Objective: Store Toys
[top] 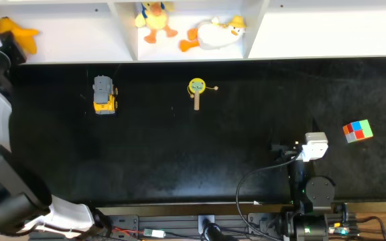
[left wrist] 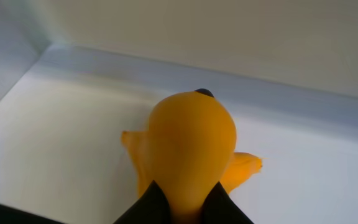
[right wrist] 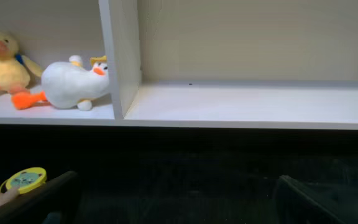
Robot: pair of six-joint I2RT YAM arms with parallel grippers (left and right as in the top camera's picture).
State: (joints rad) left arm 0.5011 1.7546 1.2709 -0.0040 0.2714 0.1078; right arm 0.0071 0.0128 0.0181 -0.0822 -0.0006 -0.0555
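- The orange plush toy [left wrist: 191,143] is pinched between the fingers of the left gripper [left wrist: 188,208], which are closed tight on its lower end.
- The toy is held inside the left shelf compartment [left wrist: 55,143], near the back wall. Whether it rests on the floor cannot be told.
- Step judged: release in the compartment. The toy should be lowered until it is supported, the fingers opened fully, and the arm drawn straight back so nothing is dragged out.
- The right gripper [right wrist: 179,196] is parked well above the black table [top: 179,154], fingers spread wide, nothing held.
- Left to store: toy truck [top: 104,94], rattle drum [top: 197,88], colour cube [top: 357,130].
- Already stored in the middle compartment: yellow duck plush [top: 154,19], white duck plush [top: 213,33].
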